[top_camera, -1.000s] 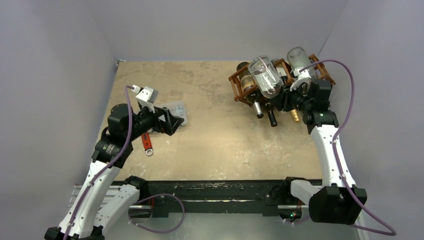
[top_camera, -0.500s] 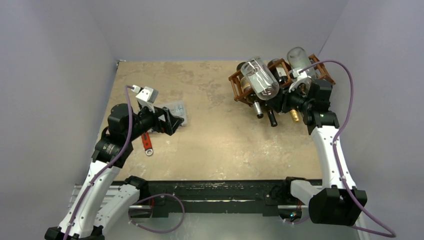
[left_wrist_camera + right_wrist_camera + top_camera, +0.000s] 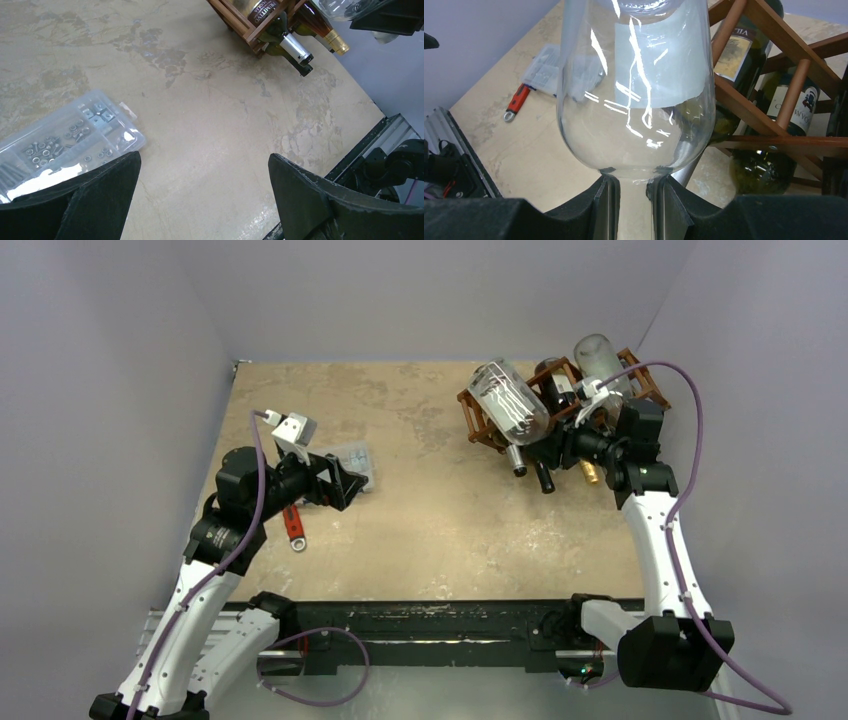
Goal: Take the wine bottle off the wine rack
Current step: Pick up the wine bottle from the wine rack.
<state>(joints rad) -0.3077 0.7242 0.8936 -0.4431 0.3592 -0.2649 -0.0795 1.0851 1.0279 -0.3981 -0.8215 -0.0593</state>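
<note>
Right end effector (image 3: 632,189) clenched on the clear wine bottle's (image 3: 634,100) neck, frame upper right; its body tilts over the wine rack's (image 3: 478,426) left end. Left end effector (image 3: 205,196) spread wide.

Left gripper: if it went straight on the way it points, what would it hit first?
Probably the tabletop, just beside the clear plastic parts box; depth is hard to judge.

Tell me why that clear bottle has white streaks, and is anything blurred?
Right wrist view: the streaks are reflected light on the clear bottle, whose glass smears whatever lies behind; the right gripper shut on its neck is dark and soft. Left wrist view: the table is sharp, the open left gripper an unlit silhouette. Top view: even light, faint shadows.
</note>
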